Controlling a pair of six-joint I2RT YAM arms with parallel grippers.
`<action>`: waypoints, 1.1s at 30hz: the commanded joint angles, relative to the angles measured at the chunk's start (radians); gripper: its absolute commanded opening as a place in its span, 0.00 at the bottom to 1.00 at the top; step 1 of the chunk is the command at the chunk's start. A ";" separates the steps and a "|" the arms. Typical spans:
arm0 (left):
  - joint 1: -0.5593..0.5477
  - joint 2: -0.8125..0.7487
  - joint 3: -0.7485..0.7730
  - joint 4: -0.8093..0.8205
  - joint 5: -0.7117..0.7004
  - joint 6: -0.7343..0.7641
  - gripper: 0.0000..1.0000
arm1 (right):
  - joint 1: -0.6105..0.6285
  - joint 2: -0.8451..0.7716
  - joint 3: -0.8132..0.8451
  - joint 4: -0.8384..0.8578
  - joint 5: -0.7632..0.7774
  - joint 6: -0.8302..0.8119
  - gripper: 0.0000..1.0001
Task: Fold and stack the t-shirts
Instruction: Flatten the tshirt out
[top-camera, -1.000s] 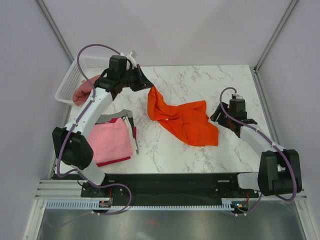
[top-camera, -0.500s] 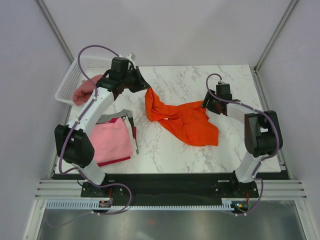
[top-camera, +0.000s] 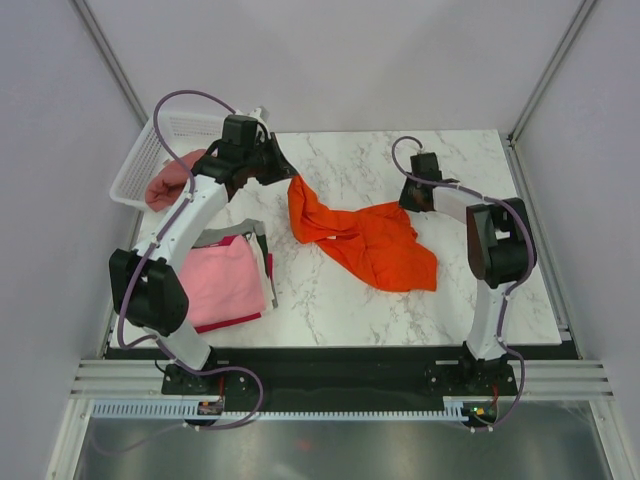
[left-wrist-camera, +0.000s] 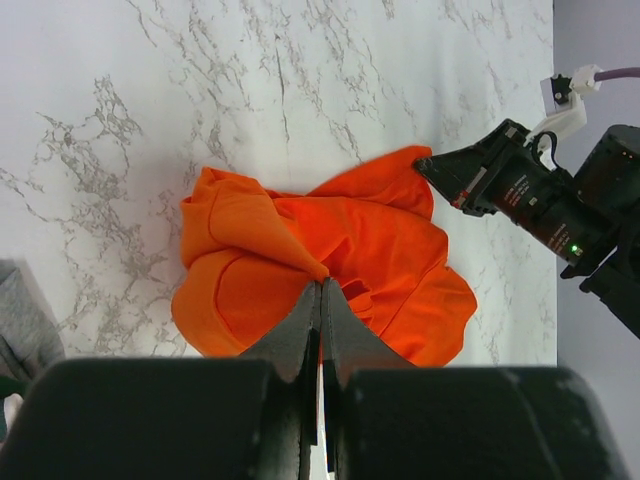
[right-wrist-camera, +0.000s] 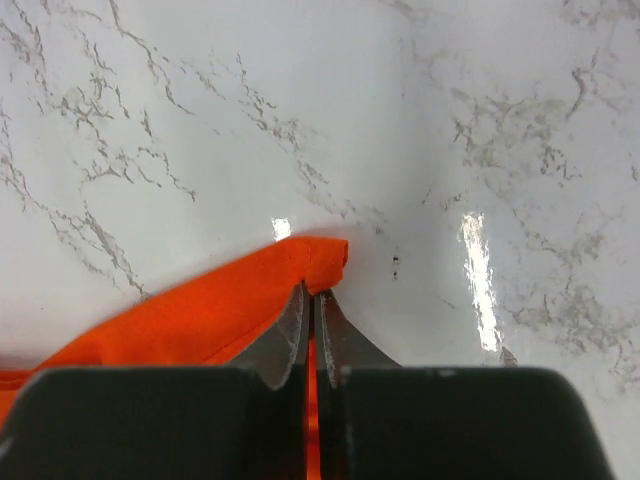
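Overhead, an orange shirt (top-camera: 365, 240) lay crumpled in the middle of a white marble table (top-camera: 470, 290), stretched loosely between two robot arms. The left gripper (top-camera: 291, 177) held the shirt's far left end raised off the surface. In the left wrist view its fingers were pressed together on a ridge of orange cloth, with the rest of the shirt bunched in deep folds below. The right gripper (top-camera: 405, 203) sat low at the shirt's far right corner. In its own wrist view the fingers were pinched tight on a small rolled edge of the cloth, just at the tabletop.

A pink shirt (top-camera: 220, 280) topped a folded stack at the near left, with grey and dark layers showing under it. A rose shirt (top-camera: 170, 180) lay in the white mesh basket (top-camera: 140, 160) at the far left.

The step in hand appeared to be spreading the orange shirt flat before any fold. It would go best if both arms drew apart evenly, left and right, until the far edge pulled straight. The right grip looked thin, only a corner, so a slow pull would be safer than a quick one. Lowering the left end gently while the cloth was taut should let the body settle without new creases.
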 joint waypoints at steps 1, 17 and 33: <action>0.002 -0.033 -0.007 0.029 -0.018 0.037 0.02 | 0.002 0.019 0.108 -0.077 0.070 -0.004 0.00; 0.008 -0.232 0.139 -0.065 -0.076 0.080 0.02 | -0.125 -0.703 0.232 -0.331 0.150 -0.056 0.00; 0.008 -0.484 0.226 -0.102 0.022 0.074 0.02 | -0.151 -1.153 0.294 -0.499 0.348 -0.109 0.00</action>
